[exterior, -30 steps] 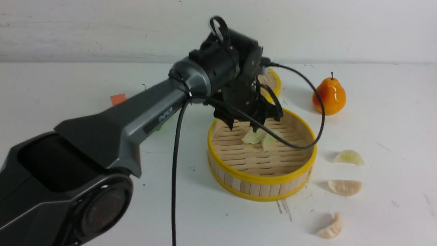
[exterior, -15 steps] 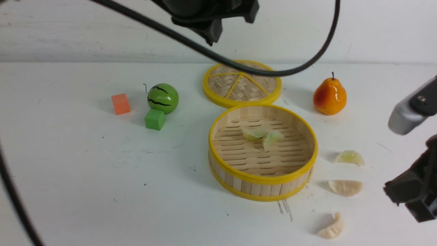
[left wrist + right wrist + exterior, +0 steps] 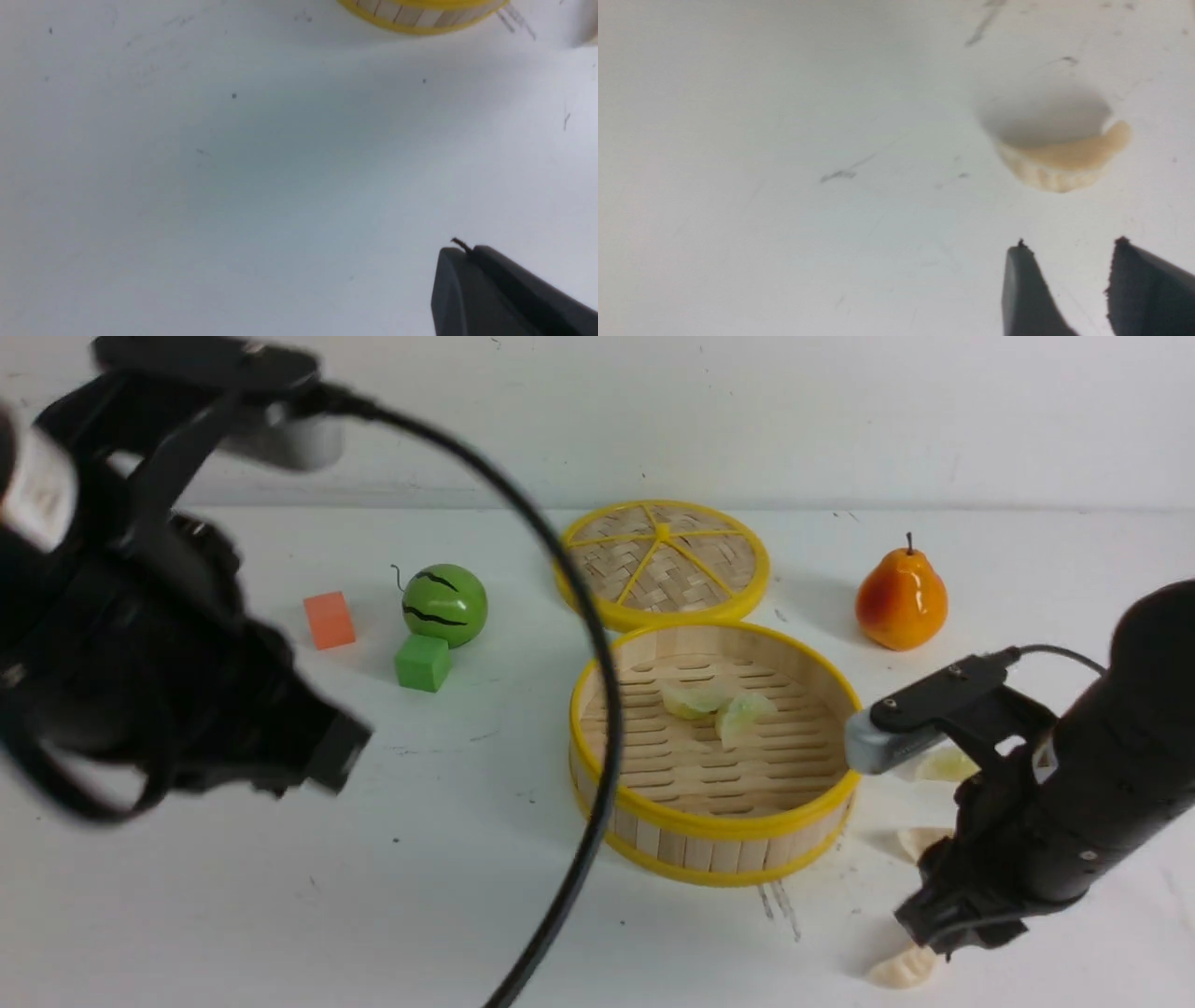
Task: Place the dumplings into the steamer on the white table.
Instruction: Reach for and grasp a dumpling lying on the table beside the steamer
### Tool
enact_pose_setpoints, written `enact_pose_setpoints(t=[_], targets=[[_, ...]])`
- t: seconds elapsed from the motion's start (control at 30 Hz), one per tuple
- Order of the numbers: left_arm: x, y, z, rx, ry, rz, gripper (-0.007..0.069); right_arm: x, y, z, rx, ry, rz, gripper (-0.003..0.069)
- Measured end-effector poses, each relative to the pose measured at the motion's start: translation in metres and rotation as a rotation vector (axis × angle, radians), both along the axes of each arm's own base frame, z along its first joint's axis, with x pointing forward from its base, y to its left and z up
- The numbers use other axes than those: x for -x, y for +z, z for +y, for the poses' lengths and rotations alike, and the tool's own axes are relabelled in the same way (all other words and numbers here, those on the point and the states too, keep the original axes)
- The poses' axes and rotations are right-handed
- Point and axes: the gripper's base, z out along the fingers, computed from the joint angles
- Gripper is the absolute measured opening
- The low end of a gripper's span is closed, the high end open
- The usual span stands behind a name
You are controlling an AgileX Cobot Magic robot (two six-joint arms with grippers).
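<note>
hidden: right arm (image 3: 1102, 775) partly covers three dumplings (image 3: 898, 973) at steamer's (image 3: 653, 817) 4 o'clock | left gripper (image 3: 462, 254) pressed together | right gripper (image 3: 1069, 245) spread | table (image 3: 280, 896) white, scuffed

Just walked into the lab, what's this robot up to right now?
It is loading toy dumplings into the steamer. Two dumplings already lie inside. The right gripper hovers open just by a third dumpling on the white table, not touching it. The left gripper is shut and empty over the table.
</note>
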Motion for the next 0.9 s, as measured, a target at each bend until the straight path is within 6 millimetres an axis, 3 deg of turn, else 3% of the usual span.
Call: enact_pose_setpoints(t=[0.2, 0.37, 0.43, 0.53, 0.73, 0.77, 0.9], targets=[[0.033, -0.021, 0.024, 0.04, 0.032, -0.016, -0.0014, -0.024, -0.034, 0.0, -0.02, -0.25, 0.04, 0.0594], [0.05, -0.031, 0.037, 0.052, 0.035, -0.027, -0.0014, -0.035, -0.064, 0.004, -0.018, -0.361, 0.097, 0.0643], [0.052, -0.033, 0.038, 0.053, 0.035, -0.028, -0.0014, -0.036, -0.07, 0.005, -0.014, -0.382, 0.112, 0.063], [0.055, -0.035, 0.04, 0.053, 0.035, -0.028, -0.0014, -0.037, -0.077, 0.005, -0.007, -0.411, 0.143, 0.0545], [0.055, -0.035, 0.04, 0.052, 0.035, -0.028, -0.0014, -0.032, -0.076, 0.005, 0.013, -0.387, 0.18, 0.0279], [0.054, -0.035, 0.04, 0.05, 0.036, -0.031, -0.0014, -0.031, -0.073, 0.004, 0.02, -0.363, 0.184, 0.0202], [0.054, -0.035, 0.041, 0.044, 0.038, -0.039, -0.0014, -0.028, -0.054, 0.004, 0.027, -0.274, 0.174, 0.0204]])
